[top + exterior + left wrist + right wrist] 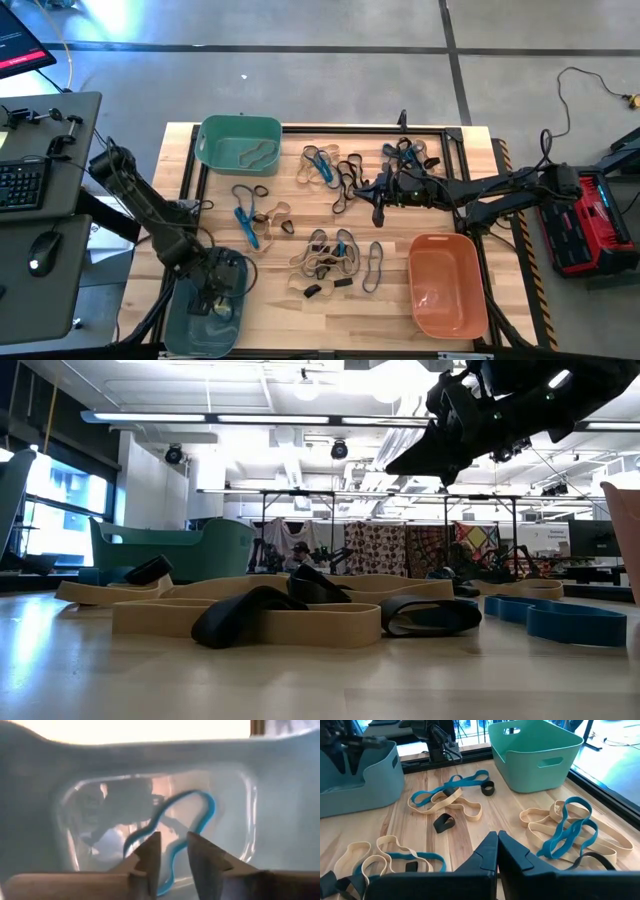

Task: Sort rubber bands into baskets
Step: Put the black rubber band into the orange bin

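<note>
Left gripper (215, 296) down inside grey-blue basket (180, 330) at near left corner of tabletop (270, 320); fingers (152, 857) a narrow gap apart, clamping nothing. Blue rubber band (192, 817) loose on basket floor just past fingertips, curled in a wavy loop, not gripped. Right gripper (379, 212) hovering above middle of tabletop, toward far right, fingers (485, 855) pressed together, holding nothing. Teal basket (238, 145) at far left corner, a tan band (252, 153) lying inside. Orange basket (448, 285) at near right corner, empty. Rest of rubber bands spread over tabletop between baskets: blue-and-tan tangle (320, 165) along far edge just right of teal basket; black loops (350, 178) beside it; blue and black cluster (405, 155) toward far right corner, partly under right arm. Blue band with tan loops (255, 222) left of centre, small black loops (250, 190) near it. Mixed tan, black and blue pile (325, 262) near middle toward near edge, grey loop (374, 266) just right of pile, well clear of orange basket. Low view: tan bands (250, 615) and black bands (430, 615) flat on wood, blue band (560, 615) at right.
</note>
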`<state>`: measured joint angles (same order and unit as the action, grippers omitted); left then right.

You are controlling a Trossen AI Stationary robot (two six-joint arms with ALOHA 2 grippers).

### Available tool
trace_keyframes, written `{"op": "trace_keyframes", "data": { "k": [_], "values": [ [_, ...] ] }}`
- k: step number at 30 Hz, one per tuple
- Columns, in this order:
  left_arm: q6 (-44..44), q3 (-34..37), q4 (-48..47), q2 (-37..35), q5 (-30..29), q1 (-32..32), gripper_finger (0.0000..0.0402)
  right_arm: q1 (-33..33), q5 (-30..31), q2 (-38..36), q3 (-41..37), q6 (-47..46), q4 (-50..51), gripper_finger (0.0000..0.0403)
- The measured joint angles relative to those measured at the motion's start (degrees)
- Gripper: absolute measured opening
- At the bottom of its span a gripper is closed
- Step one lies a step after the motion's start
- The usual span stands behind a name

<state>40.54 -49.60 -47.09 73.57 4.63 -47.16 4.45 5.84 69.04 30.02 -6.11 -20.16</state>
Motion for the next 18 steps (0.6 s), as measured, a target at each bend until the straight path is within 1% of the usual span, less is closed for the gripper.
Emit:
{"op": "trace_keyframes", "data": {
  "k": [4, 6, 12, 18],
  "values": [
    [-2.2, 0.0, 0.2, -4.6, -0.4, 3.1, 0.0020, 0.0, 0.0, 0.0, 0.0, 0.1, 0.0, 0.0000],
    [-2.7, 0.0, 0.2, -7.3, -0.9, 4.9, 0.0006, 0.0, 0.0, 0.0, 0.0, 0.1, 0.0, 0.0000],
    [-6.6, 0.0, 0.2, -14.0, -4.0, 11.5, 0.0002, 0.0, 0.0, 0.0, 0.0, 0.6, -0.3, 0.0000],
    [-12.8, 0.0, -0.1, -17.9, -4.1, 20.7, 0.0001, 0.5, 0.0, 0.0, 0.0, 2.2, -1.1, 0.0000]
  ]
}}
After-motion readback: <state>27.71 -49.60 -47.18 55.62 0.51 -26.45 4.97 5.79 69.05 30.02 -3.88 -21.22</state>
